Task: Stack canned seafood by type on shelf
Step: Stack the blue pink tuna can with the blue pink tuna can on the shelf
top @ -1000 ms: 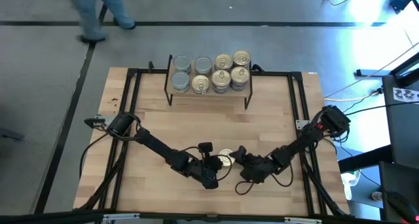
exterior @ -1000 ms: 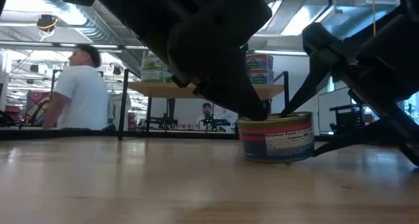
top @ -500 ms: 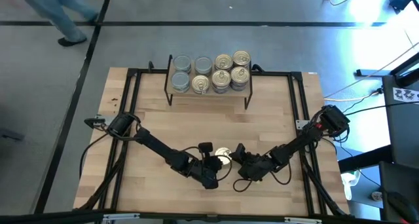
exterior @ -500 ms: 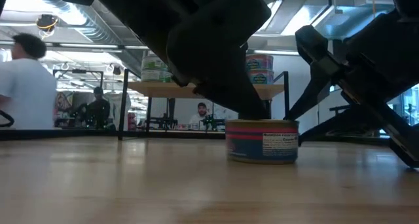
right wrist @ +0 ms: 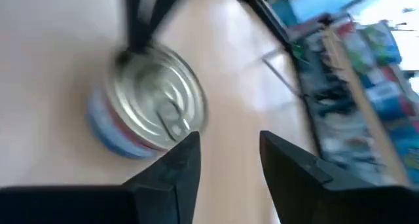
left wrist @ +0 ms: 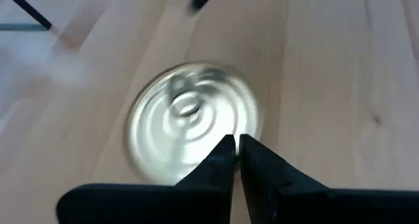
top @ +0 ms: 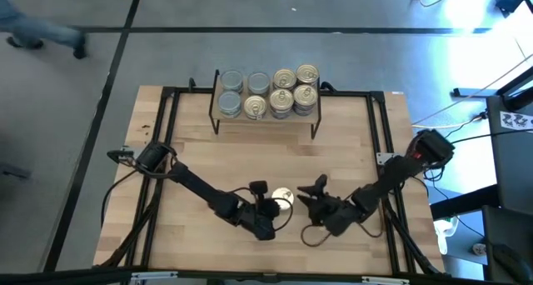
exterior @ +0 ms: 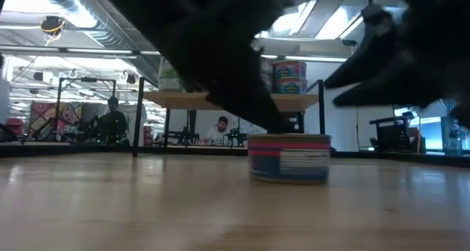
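Right tool (top: 315,191) has backed off the lone can (top: 283,199), fingers spread, empty. Can now sits on desk (top: 350,143) just ahead of left tool (top: 268,207), fingers pressed together. Shelf (top: 265,118) well beyond; can not yet regrasped.

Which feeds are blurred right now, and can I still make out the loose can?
Right wrist view: heavily motion-smeared, though the short round tin with the pull-ring lid is readable. Left wrist view: softer smear on the tin, the shut left gripper sharp. Low view: dark arms blurred up close, tin label illegible. High view: sharp.
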Robot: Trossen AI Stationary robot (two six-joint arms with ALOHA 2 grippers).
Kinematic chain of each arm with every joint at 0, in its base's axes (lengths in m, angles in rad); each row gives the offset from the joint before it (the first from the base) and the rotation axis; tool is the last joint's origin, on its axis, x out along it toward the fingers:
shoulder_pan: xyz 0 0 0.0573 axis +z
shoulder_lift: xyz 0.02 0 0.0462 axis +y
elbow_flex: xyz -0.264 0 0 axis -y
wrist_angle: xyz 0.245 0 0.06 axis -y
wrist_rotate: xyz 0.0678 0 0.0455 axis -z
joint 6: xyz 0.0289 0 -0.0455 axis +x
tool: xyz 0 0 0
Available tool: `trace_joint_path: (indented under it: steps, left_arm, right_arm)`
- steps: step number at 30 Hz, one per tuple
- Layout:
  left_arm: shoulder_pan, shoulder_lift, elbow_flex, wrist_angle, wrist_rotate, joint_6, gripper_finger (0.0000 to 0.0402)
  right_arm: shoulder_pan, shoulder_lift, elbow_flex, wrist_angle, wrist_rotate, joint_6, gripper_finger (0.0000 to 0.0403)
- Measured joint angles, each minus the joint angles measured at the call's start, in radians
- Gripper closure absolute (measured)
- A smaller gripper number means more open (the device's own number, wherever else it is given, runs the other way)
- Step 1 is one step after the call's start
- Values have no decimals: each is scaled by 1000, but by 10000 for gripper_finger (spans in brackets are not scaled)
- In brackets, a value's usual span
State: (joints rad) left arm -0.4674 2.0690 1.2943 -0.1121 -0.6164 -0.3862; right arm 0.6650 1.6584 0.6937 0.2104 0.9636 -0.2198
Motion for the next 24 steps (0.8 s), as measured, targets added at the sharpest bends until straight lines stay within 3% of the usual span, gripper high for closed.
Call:
trace_joint_path:
  steps: [4,9,12,18,24]
  left_arm:
    - [-8,-76,-2,-77,7,-4,382]
    - [-1,-140,1,-206,-11,-35,382]
    - [16,-141,-8,-173,-7,-36,382]
    - [60,-138,-132,50,107,-19,385]
    - [74,-135,-238,233,146,-8,399]
  right_arm:
    - [-6,-107,0,-95,-123,177,252]
    - [-84,-178,-2,-141,-429,409,264]
    - [-119,-172,-3,-150,-528,466,267]
    - [-129,-147,-3,-160,-513,507,267]
    - [-129,-147,-3,-156,-511,506,267]
